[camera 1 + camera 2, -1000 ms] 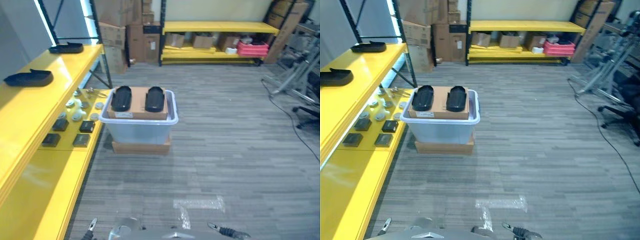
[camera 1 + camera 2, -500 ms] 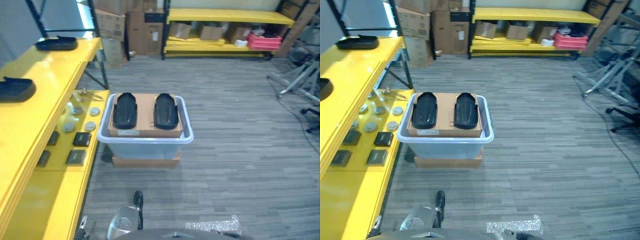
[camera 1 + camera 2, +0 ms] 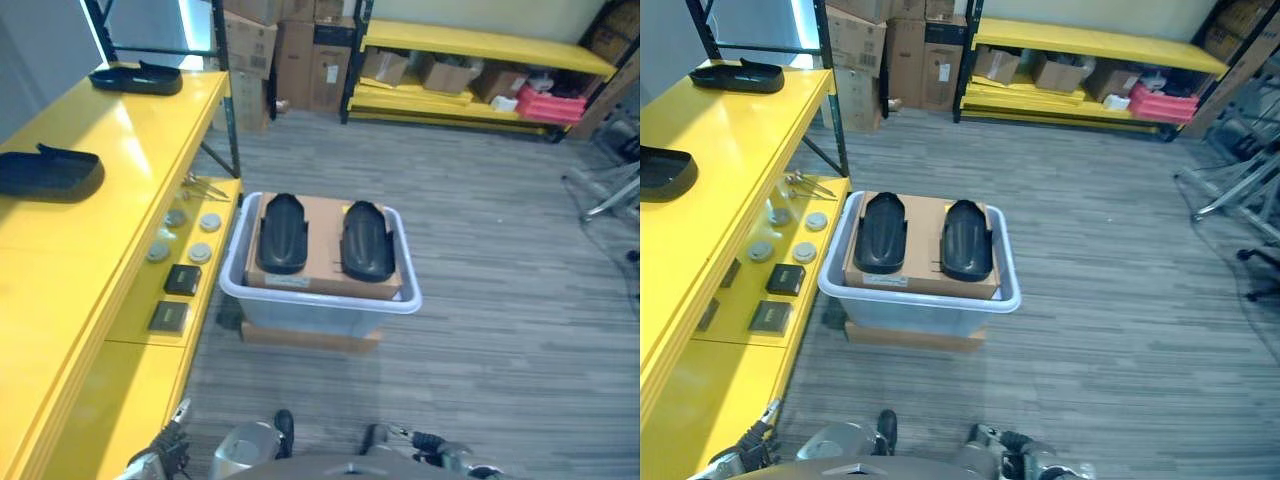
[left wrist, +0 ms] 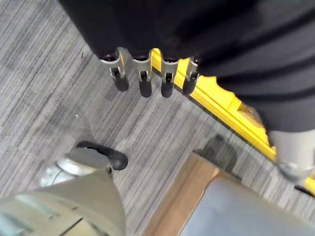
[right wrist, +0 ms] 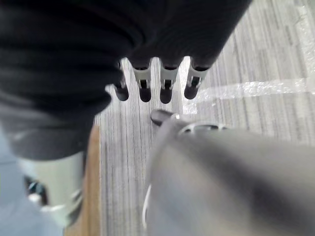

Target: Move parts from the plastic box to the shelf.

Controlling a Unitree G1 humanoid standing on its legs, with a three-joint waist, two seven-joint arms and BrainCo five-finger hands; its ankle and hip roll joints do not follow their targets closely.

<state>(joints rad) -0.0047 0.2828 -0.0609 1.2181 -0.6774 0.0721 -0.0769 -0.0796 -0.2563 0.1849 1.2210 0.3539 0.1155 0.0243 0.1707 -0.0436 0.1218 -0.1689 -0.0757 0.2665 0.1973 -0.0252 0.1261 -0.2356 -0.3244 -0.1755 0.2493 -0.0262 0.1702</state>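
Parts first: two black molded parts, the left part (image 3: 282, 232) and the right part (image 3: 367, 240), lie side by side on a cardboard box (image 3: 325, 262) that sits inside the clear plastic box (image 3: 320, 300). The box stands on a flat cardboard slab (image 3: 310, 338) on the floor, just beside the front edge of the yellow shelf's lower level (image 3: 150, 330). Each part's long axis runs straight away from the robot, so the near ends point back at it.

Both hands hang low and well short of the box, which lies ahead of them. The left hand (image 4: 147, 78) is down by the shelf's front edge, fingers straight and relaxed, holding nothing. The right hand (image 5: 157, 81) is the same, loose fingers over bare floor, nothing in it. My guess is that the left hand is a bit nearer the left part and the right hand nearer the right one, and the left arm is on the shelf side, handy for the drop-off.

Two more black parts already sit on the shelf's upper level (image 3: 90, 250): one near its left edge (image 3: 48, 172), one at the far end (image 3: 135, 77). Small round bits (image 3: 185, 235) and dark flat blocks (image 3: 175, 298) lie on the lower level; I can't make out what they are.

What's inside the box under the cardboard box is hidden, and the hands are mostly cut off at the bottom of the head views.
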